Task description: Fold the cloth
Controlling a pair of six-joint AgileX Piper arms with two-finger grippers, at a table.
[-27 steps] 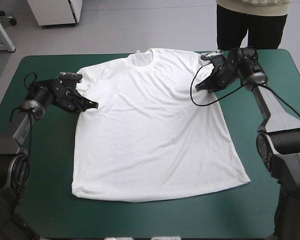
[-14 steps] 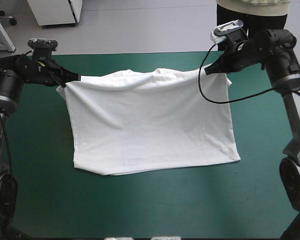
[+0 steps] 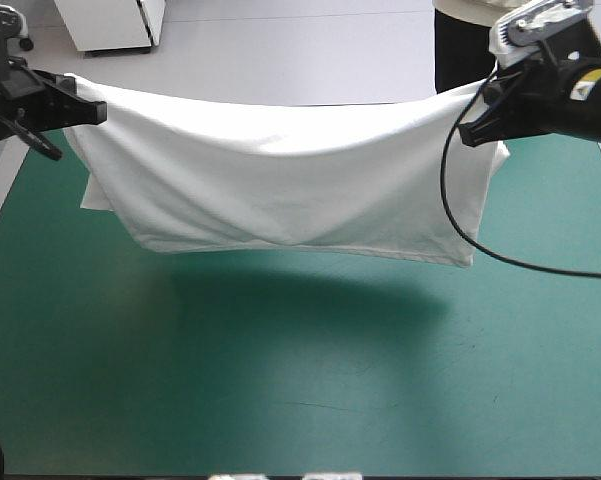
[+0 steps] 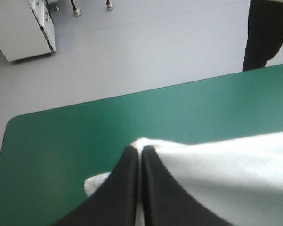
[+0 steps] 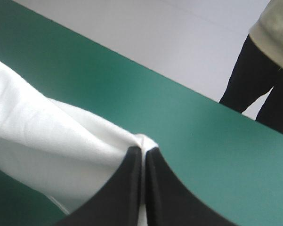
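1. In the high view, the far edge of the table (image 3: 300, 400) is mostly hidden behind the T-shirt (image 3: 280, 190).
2. Both arms are cut off at that view's sides.
3. Each wrist view cuts the T-shirt off.

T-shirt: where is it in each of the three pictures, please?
High view: T-shirt hangs stretched between the left gripper and right gripper, above the cover.
Left wrist view: a white sheet pinched between the fingers.
Right wrist view: the same, trailing off beside the right gripper.
Shared landmark: the teal-green cover.
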